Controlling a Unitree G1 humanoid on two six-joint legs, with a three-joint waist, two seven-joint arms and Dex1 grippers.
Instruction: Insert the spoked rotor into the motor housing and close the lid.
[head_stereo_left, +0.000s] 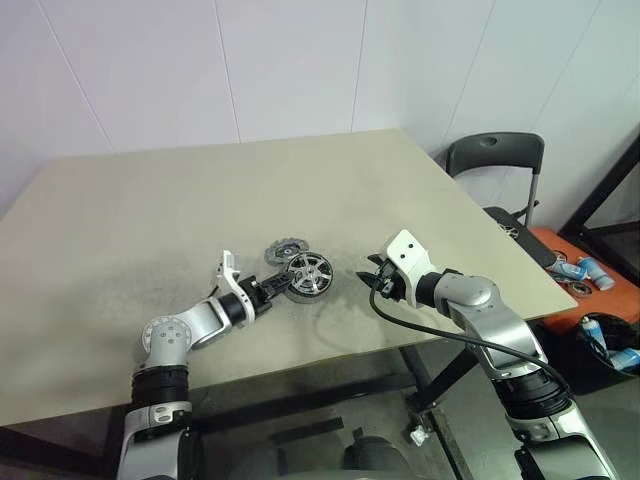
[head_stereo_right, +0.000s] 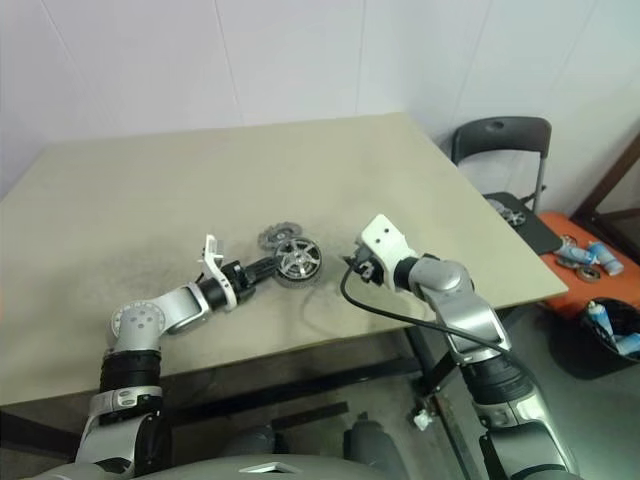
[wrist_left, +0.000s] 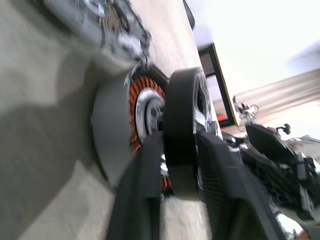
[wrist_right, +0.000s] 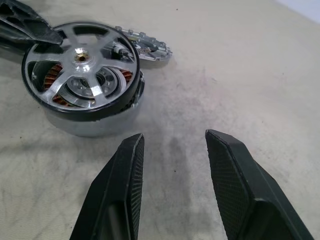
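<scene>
The spoked rotor (wrist_right: 80, 57), with a black rim and silver spokes, sits slightly tilted on top of the motor housing (wrist_right: 90, 125). The housing's copper windings (wrist_left: 134, 117) show under the rim. My left gripper (head_stereo_left: 284, 286) reaches in from the left, its two fingers shut on the rotor's black rim (wrist_left: 180, 135), one on each side. The lid (head_stereo_left: 283, 250), a notched grey disc, lies flat on the table just behind the housing. To the right of the housing, my right gripper (wrist_right: 172, 137) stands open, a short way off, with nothing between its fingers.
The beige table (head_stereo_left: 200, 200) has bare room all around the parts, and its front edge is close below both arms. A dark folding chair (head_stereo_left: 495, 160) stands past the right edge. An orange surface (head_stereo_left: 590, 275) with cans on it is there too.
</scene>
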